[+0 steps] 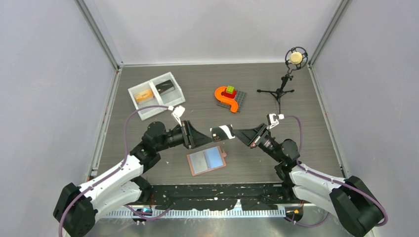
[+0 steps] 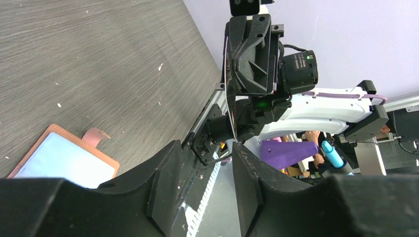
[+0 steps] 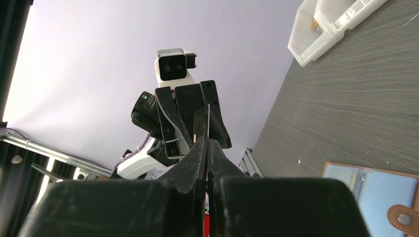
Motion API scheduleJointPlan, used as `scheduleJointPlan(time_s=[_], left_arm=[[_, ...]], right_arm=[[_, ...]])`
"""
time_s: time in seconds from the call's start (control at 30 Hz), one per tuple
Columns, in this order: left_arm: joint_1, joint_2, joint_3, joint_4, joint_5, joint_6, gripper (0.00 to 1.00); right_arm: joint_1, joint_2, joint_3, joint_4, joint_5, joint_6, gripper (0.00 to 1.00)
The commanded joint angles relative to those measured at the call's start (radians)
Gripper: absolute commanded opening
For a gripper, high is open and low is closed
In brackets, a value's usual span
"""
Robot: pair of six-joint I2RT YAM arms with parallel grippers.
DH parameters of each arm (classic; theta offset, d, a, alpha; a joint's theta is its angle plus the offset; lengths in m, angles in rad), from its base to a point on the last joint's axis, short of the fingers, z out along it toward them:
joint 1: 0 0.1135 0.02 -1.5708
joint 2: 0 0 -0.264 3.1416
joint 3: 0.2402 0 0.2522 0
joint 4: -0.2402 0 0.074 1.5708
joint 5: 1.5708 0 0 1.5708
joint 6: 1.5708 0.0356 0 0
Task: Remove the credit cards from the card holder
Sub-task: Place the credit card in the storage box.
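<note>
A black-and-white credit card hangs in the air above the table between both arms. My right gripper is shut on its right end; in the right wrist view the card's thin edge sticks out from my closed right gripper. My left gripper is open with its tips at the card's left end, and in the left wrist view my left gripper has its jaws apart at the card's thin edge. The card holder lies open below, salmon-brown rim, light blue inside. It also shows in the left wrist view and the right wrist view.
A white two-compartment tray at the back left holds a dark card and a tan object. An orange S-shaped toy with blocks sits on a grey plate mid-back. A microphone on a tripod stands back right.
</note>
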Motion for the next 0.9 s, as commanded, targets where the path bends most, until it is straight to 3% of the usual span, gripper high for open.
scheduleJointPlan(time_s=[0.0, 0.2, 0.87], left_arm=[[0.002, -0.022, 0.023, 0.065, -0.033, 0.002, 0.46], [0.001, -0.037, 0.015, 0.059, -0.048, 0.004, 0.51], [0.002, -0.1, -0.031, 0.015, -0.111, 0.019, 0.53]], right_arm=[[0.005, 0.009, -0.009, 0.073, -0.008, 0.018, 0.05], [0.005, 0.011, -0.008, 0.078, -0.004, 0.028, 0.05], [0.005, -0.001, -0.013, 0.126, 0.01, 0.098, 0.05]])
